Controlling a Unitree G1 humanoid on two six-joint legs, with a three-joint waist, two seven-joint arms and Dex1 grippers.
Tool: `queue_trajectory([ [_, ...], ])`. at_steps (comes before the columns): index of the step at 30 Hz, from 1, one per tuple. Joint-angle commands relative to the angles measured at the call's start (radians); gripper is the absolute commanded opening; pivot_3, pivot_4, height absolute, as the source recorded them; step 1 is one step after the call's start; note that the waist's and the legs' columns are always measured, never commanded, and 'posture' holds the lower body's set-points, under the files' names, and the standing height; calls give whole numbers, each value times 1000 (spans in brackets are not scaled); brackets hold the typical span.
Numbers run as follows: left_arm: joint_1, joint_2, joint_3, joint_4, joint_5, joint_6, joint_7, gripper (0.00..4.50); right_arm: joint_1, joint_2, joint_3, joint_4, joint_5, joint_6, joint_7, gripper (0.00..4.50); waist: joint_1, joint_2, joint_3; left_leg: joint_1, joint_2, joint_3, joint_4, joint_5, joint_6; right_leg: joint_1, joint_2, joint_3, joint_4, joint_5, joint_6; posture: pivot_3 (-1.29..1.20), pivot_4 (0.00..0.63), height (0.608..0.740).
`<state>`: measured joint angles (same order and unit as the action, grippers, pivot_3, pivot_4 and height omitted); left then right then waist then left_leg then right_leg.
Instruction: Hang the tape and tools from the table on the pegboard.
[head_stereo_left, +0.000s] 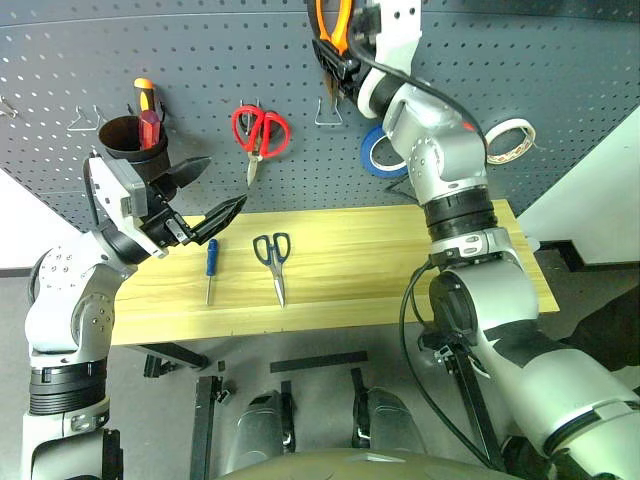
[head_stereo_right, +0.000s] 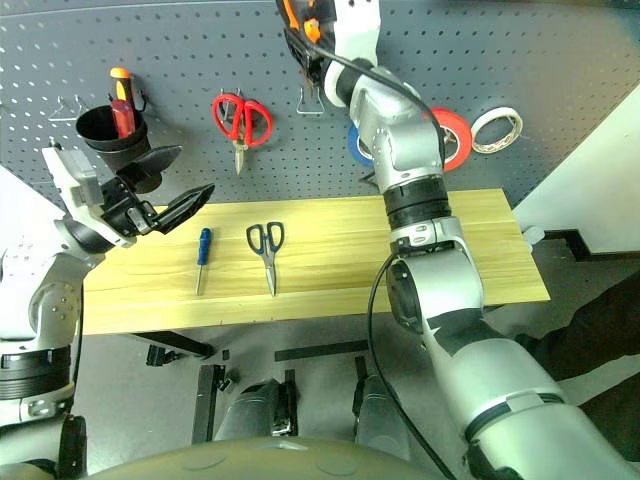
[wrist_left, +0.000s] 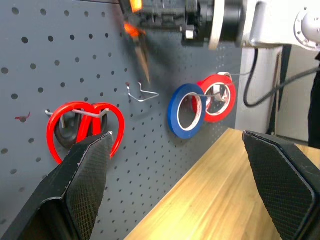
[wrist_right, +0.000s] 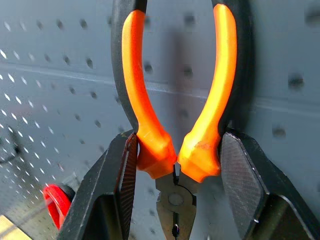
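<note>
— So, what's closest to us on the table (head_stereo_left: 440, 262)?

— Two tools lying flat on the yellow planks, near each other but apart: the blue-handled screwdriver (head_stereo_left: 210, 270) and the dark-handled scissors (head_stereo_left: 273, 262), blades towards us.

— And the left gripper (head_stereo_left: 208, 198)?

— It hangs well above the table's left end, over the screwdriver, fingers spread wide and nothing between them.

— Further back?

— The pegboard (head_stereo_left: 560, 70). At its left a black cup (head_stereo_left: 131, 140) with a red-and-orange handle standing in it, then the red scissors (head_stereo_left: 260, 132) on a hook. Right of those is a bare wire hook (head_stereo_left: 330, 112), then the blue tape (wrist_left: 186, 110) already hung on a peg, with the red roll (wrist_left: 217, 97) just behind it and a cream roll (head_stereo_left: 511, 139) further right.

— The right gripper (wrist_right: 177, 165)?

— Up high against the board, just above that bare hook. Its fingers are partly closed on the pliers (wrist_right: 175, 115) — pressing the two orange handles from outside, near the pivot, with the handles running up along the panel.

— Are the pliers on a hook?

— No, the gripper is holding them.
</note>
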<state>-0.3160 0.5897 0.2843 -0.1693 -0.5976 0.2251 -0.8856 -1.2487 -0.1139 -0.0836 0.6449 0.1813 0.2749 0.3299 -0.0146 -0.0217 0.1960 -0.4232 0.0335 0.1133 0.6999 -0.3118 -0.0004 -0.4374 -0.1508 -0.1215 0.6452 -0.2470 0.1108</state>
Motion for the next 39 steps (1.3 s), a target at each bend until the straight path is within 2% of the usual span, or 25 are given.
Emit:
queue_trajectory([
  [1, -15, 6, -3, -17, 3, -22, -4, 4360, -19, 13, -2, 23, -12, -52, -26, 2100, -1, 0, 0, 1, 0, 0, 0, 0, 0, 1, 0, 0, 0, 0, 0, 87, 101, 732],
  [10, -11, 11, -5, -13, 3, -24, -8, 4360, -33, 23, -2, 157, -42, -136, -51, 2100, -2, 0, 0, 7, 0, 0, 0, 0, 0, 7, 0, 0, 0, 0, 0, 97, 109, 732],
  [16, -2, 10, -5, -8, 8, -33, -7, 4360, -18, 28, 19, 160, -51, -121, -5, 2100, -2, 0, 0, 11, 0, 0, 0, 0, 0, 10, 0, 1, 0, 0, 0, 102, 110, 732],
  [17, -2, 9, -6, -6, 10, -35, -6, 4360, -14, 30, 20, 153, -48, -118, 2, 2785, -2, 0, 0, 11, 0, 0, 0, 0, 0, 10, 0, 1, 0, 0, 0, 102, 109, 732],
  [22, 6, 5, -11, -3, 16, -41, -11, 4360, -19, 14, -5, 78, -16, -85, 6, 4372, -2, 0, 0, 11, 0, 0, -1, 0, 0, 10, 0, 1, 0, 0, 0, 98, 114, 732],
  [23, 8, 5, -11, -3, 15, -41, -12, 4360, -19, 6, -8, 55, -18, -94, 2, 4441, -2, 0, 0, 11, 0, 0, 0, 0, 0, 10, 0, 1, 0, 0, 0, 94, 117, 732],
  [25, 14, 5, -11, -3, 14, -38, -15, 4360, -12, -11, -10, -1, -18, -98, -3, 4441, -1, 0, 0, 11, 0, 0, 0, 0, 0, 10, 0, 1, 0, 0, 0, 91, 119, 732],
  [32, 37, 12, -31, -12, 26, 4, 4, 4360, 61, -93, -12, -286, 56, 79, 87, 4441, 2, 0, 0, 11, 0, -1, -1, 0, 0, 10, 0, 1, 0, 0, 0, 80, 127, 732],
  [39, 91, 12, -122, -58, 115, 123, 126, 4360, 226, -285, 22, -496, 218, 341, 403, 4441, 6, 0, 0, 12, 0, -1, -1, 0, 0, 11, 0, 1, -1, 0, 0, 79, 141, 732],
])
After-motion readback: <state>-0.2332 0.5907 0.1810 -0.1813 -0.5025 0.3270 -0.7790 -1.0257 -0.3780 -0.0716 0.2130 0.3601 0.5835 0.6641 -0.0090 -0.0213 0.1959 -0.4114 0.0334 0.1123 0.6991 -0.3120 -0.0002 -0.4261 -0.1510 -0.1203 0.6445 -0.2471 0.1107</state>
